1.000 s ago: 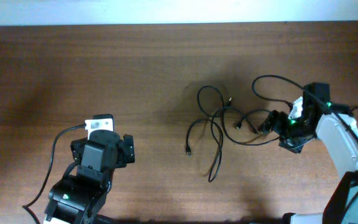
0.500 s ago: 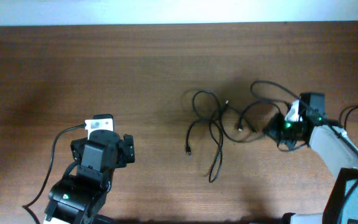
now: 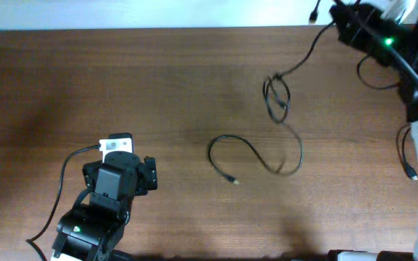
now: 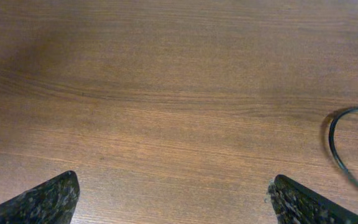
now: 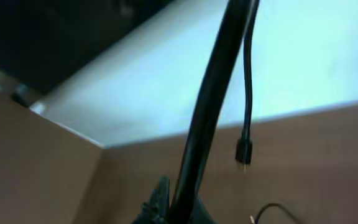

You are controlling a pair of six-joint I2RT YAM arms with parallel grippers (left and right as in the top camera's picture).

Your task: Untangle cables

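Once the right jaws had swung up and away beyond the knot (image 3: pixel 276 98), the overhead view showed the cables (image 3: pixel 256 148) strung out. One strand (image 3: pixel 307 54) ran taut from those jaws to the knot, and the rest trailed slack on the bench (image 3: pixel 122 80) on the robot's side of it. The tangle looked mostly opened, with the knot still left. Left wrist: left jaws wide, holding nothing, a cable loop (image 4: pixel 335 146) beside them. Right wrist: right jaws apparently clamped on the strand, a plug (image 5: pixel 243 152) dangling.
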